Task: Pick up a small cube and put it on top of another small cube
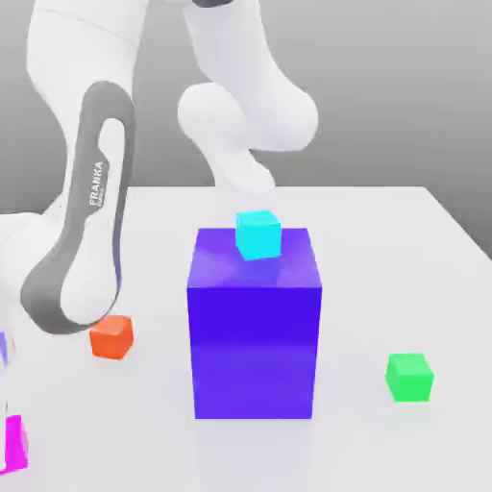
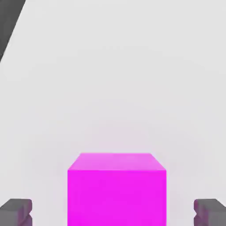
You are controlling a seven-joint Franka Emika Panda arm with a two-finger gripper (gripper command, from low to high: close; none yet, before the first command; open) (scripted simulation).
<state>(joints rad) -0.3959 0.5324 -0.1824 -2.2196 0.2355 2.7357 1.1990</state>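
Note:
A magenta small cube rests on the white table, straddled by my gripper. One dark fingertip stands on each side of it, with a visible gap between each fingertip and the cube's faces. The gripper is open and is not touching the cube. In the exterior view the same magenta cube sits at the lower left edge, below the arm. Other small cubes lie on the table: an orange one and a green one. A cyan small cube sits on top of the large blue block.
The large blue block stands mid-table, taller than the small cubes. The white table ends at the exterior view's right and far edges. The arm's base and links rise behind the block.

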